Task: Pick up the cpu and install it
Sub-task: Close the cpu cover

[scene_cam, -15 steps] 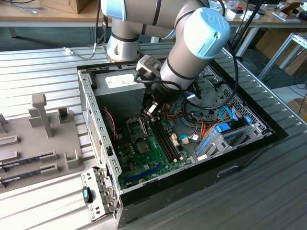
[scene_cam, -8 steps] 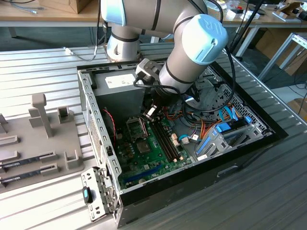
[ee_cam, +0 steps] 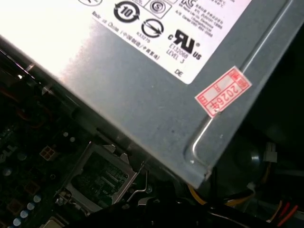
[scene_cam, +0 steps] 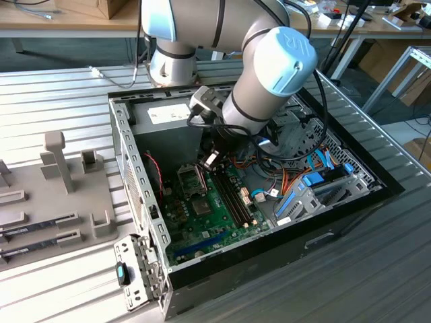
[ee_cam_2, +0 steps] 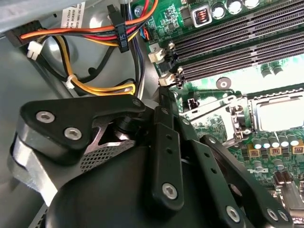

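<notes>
In the exterior view, the arm (scene_cam: 269,74) reaches down into the open computer case (scene_cam: 135,175), and the gripper (scene_cam: 211,159) hangs just above the far end of the green motherboard (scene_cam: 215,212). It is closed, with nothing in it.

The second wrist view looks past the gripper's black linkage. There the cpu (ee_cam_2: 278,111) lies with its silver top up in the socket. The socket's metal load plate (ee_cam_2: 209,116) is swung up beside it, on the side toward the yellow and orange cables (ee_cam_2: 95,88). The empty memory slots (ee_cam_2: 237,52) run alongside the socket.

The first wrist view adds the grey power supply (ee_cam: 142,85) from close by. It carries a white label and a red sticker (ee_cam: 222,91), and the raised load plate sits just past its edge.

Inside the case, the power supply lies at the far wall and the motherboard on the floor. The memory slots run on the exterior view's right of the socket, and coloured wiring lies farther right.

Outside the case, on the exterior view's left, a grey fixture tray (scene_cam: 40,188) holds two dark memory sticks (scene_cam: 37,227) in its grooves.
</notes>
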Robot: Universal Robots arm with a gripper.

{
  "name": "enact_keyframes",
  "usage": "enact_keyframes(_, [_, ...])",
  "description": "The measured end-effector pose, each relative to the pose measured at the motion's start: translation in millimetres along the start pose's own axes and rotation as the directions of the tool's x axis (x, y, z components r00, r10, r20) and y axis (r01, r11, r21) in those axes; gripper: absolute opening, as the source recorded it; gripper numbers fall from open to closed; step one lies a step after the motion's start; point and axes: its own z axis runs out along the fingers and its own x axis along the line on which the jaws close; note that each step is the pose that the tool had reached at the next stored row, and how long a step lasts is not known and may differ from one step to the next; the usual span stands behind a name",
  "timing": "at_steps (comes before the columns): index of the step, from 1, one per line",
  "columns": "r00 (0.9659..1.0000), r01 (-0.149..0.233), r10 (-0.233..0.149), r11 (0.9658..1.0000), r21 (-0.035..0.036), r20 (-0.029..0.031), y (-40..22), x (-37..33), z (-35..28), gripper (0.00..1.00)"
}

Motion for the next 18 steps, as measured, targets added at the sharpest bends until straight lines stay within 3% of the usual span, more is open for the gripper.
enact_keyframes(18, [1.0000,0.001,-0.001,1.0000,-0.0004,0.0001,0.4,0.3,0.6,0.11])
